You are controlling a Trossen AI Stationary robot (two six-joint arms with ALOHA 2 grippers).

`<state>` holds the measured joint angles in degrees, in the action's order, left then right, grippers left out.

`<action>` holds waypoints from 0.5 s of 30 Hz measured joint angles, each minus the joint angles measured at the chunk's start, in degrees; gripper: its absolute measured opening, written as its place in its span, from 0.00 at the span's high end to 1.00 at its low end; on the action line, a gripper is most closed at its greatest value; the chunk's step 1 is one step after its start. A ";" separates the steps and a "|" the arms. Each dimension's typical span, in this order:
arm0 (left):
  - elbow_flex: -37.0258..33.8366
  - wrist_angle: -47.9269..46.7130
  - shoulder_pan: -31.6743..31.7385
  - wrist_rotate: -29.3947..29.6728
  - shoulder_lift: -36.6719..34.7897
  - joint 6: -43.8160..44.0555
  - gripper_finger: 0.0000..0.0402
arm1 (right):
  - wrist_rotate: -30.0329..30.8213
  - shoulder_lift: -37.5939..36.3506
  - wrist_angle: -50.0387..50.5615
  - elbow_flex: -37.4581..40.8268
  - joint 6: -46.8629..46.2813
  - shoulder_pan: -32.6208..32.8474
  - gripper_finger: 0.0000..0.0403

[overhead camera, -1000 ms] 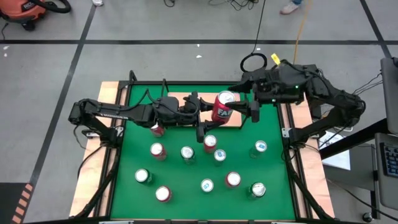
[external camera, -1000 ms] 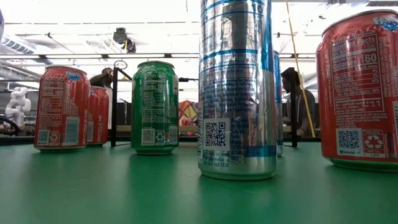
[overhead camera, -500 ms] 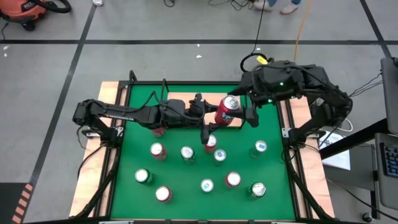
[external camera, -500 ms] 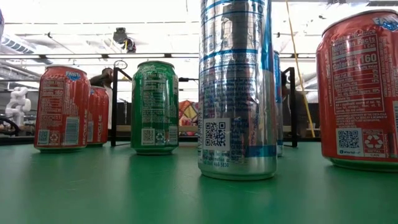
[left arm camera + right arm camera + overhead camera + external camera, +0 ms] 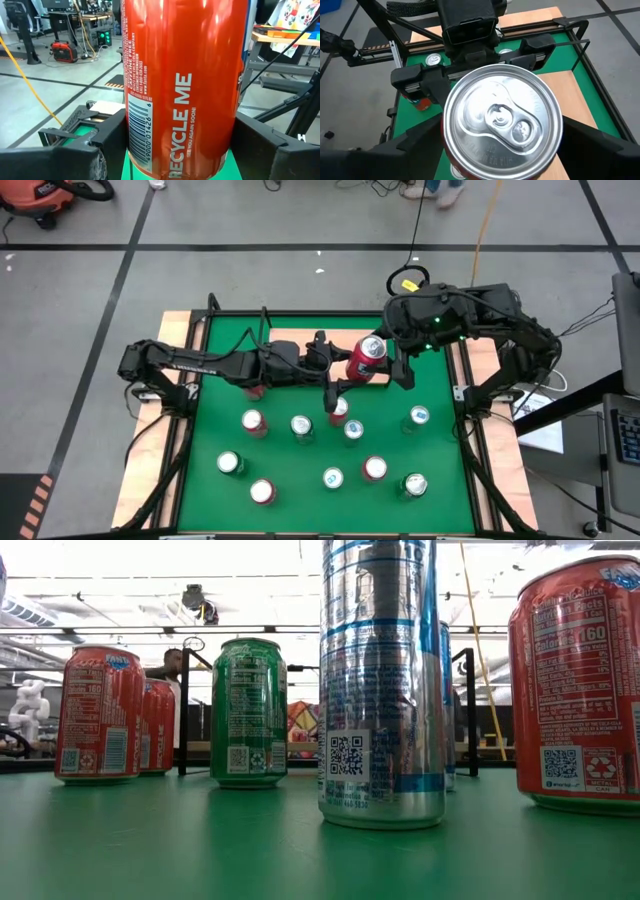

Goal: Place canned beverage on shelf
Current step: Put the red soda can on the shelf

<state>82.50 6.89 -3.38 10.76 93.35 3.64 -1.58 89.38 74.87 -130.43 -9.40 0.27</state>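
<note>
Two claws (image 5: 331, 366) (image 5: 397, 358), red can (image 5: 365, 358) between

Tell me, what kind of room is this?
Probably a lab or workshop: a grey floor marked with black tape, workbenches and office chairs in the background, cables trailing across the floor, and a shop vacuum in one corner.

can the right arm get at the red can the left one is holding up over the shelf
Probably yes: the right gripper already straddles the red can from above, fingers either side, while the left gripper grips it at the body.
</note>
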 joint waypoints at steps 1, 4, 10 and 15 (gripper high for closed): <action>0.00 0.05 0.00 0.00 0.13 0.01 0.33 | -0.01 0.00 0.26 0.01 0.12 0.01 0.21; 0.03 0.65 -0.02 0.19 0.79 0.07 0.33 | -0.02 0.00 0.38 0.04 0.36 0.07 0.21; 0.09 1.35 -0.02 0.27 1.20 0.29 0.33 | 0.00 -0.02 1.17 0.07 0.48 0.07 0.18; 0.09 1.28 -0.02 0.33 1.20 0.11 0.33 | 0.11 0.00 1.22 -0.09 0.67 0.07 0.18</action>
<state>82.59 8.17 -3.40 11.09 94.54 3.74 -1.48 89.38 76.09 -130.52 -8.73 0.34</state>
